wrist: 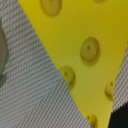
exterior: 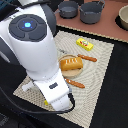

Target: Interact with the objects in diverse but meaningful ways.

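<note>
One cheese wedge (wrist: pixel 85 45) fills my wrist view, lying flat on the woven mat (wrist: pixel 35 95) right beneath me; it looks stiff, light and slick, so I'd pinch its straight sides, though my jaws are hidden.

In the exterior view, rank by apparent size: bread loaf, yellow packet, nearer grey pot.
1. Grey pot, largest, though it sits farther back.
2. Bread loaf.
3. Yellow packet, smallest.
</note>
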